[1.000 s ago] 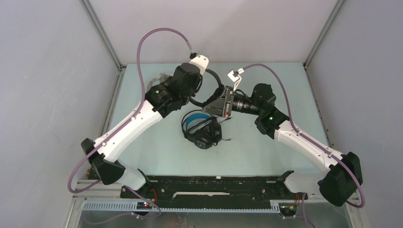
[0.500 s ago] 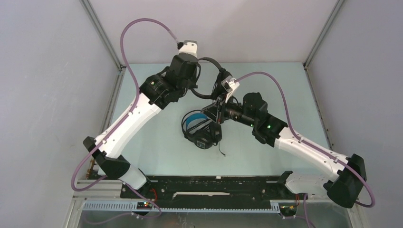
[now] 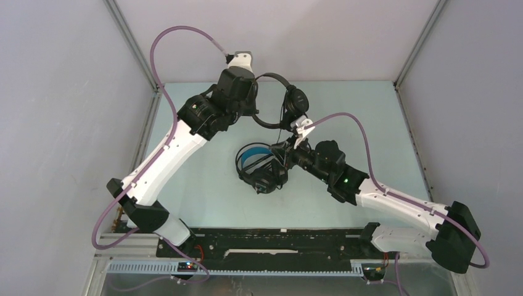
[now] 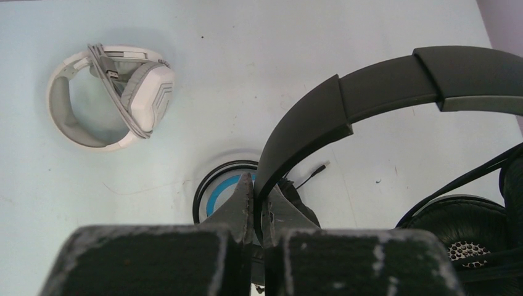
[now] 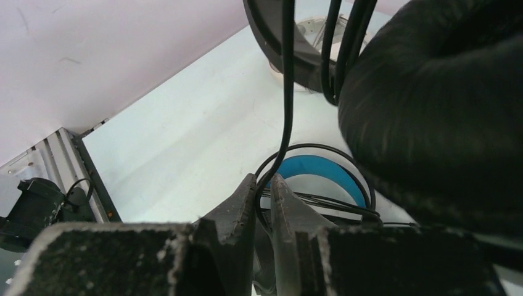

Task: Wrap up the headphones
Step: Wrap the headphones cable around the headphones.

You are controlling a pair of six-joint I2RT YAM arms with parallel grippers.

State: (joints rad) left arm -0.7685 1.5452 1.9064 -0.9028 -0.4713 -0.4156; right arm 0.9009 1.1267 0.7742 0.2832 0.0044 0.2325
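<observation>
The slim black headphones (image 3: 295, 98) hang above the far middle of the table (image 3: 203, 185), headband (image 4: 382, 86) clamped in the left gripper (image 4: 258, 191), cable (image 5: 287, 92) pinched by the right gripper (image 5: 264, 185) — winding's the step in hand, I'd say — the next loop wants steady tension round the band.

No readable writing in any view.

The white-grey headphones (image 4: 148, 102), lying far left on the bench, show only angular grooved lines on the ear cup, which form no letters. The black headphones with blue lining (image 3: 262, 179), at the middle of the bench, carry a faint pale mark on the ear cup that is too small to read. The band of the slim black headphones (image 4: 370, 86) shows nothing legible.
</observation>
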